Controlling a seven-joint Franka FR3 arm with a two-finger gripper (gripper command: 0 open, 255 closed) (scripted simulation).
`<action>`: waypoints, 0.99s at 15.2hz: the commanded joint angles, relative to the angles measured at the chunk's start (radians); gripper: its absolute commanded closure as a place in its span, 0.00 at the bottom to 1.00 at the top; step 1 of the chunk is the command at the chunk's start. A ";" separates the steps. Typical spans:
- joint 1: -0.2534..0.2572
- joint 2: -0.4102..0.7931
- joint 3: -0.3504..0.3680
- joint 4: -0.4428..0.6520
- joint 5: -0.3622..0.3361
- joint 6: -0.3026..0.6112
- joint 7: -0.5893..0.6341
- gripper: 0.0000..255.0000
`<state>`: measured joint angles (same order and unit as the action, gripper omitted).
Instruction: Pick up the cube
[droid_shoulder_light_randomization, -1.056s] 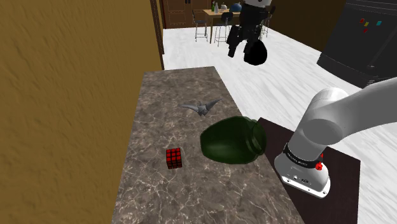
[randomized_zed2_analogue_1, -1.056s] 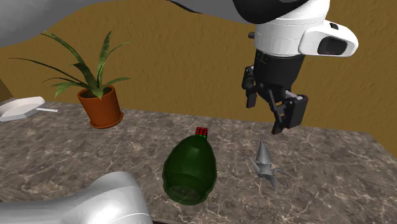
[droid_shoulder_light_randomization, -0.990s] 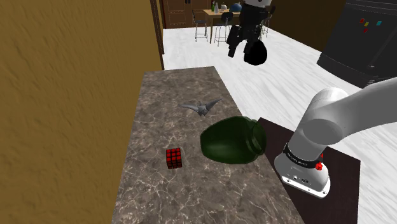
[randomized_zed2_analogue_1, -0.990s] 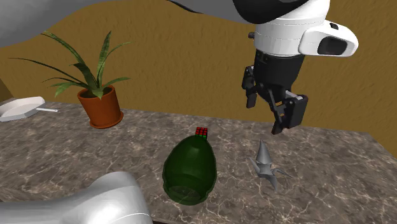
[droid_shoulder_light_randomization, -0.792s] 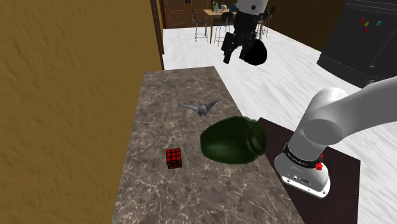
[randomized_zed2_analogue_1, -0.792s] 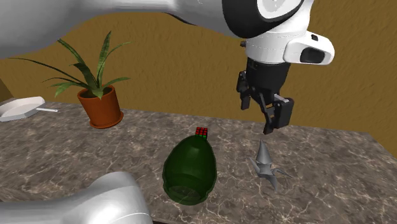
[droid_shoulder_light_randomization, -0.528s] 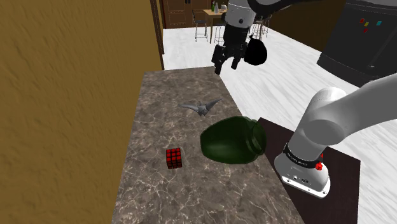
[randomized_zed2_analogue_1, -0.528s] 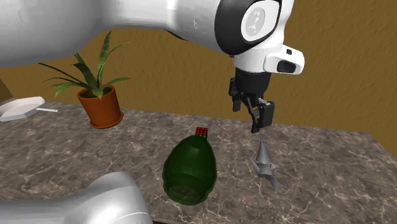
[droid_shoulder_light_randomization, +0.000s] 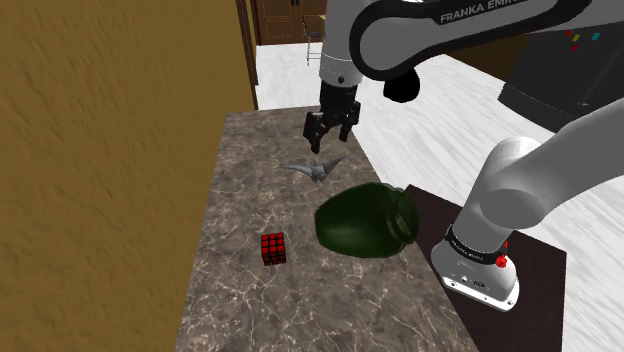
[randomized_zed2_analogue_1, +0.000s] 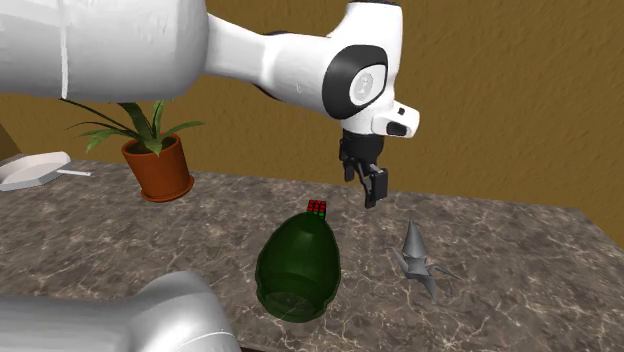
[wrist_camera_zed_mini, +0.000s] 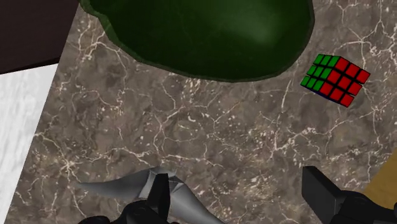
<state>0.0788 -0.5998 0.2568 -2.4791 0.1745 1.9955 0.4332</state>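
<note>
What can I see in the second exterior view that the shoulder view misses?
Second exterior view, not shoulder: a potted plant and a white pan. Shoulder, not second exterior: the white floor and the arm's dark stand. Both: the open gripper, red-and-green cube, dark green egg-shaped object and grey pointed figure on the marbled counter.

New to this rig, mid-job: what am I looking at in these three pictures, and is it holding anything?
This is one white robot arm with a black two-finger gripper. The shoulder view looks down from beside its stand. The second exterior view looks across the counter toward the brown wall. The wrist view looks along the gripper. On the marbled counter lie a red-and-green puzzle cube, a dark green egg-shaped vessel and a grey winged figurine; a potted plant stands further off. The fingers are open and hold nothing. The gripper hangs near the figurine, apart from the cube.
</note>
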 joint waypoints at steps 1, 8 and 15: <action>0.007 0.055 0.042 0.000 0.007 0.051 0.041 0.00; 0.014 0.270 0.185 0.039 -0.017 0.205 0.198 0.00; 0.009 0.543 0.308 0.139 -0.159 0.328 0.414 0.00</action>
<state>0.0910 -0.1075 0.5509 -2.3641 0.0492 2.3065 0.8111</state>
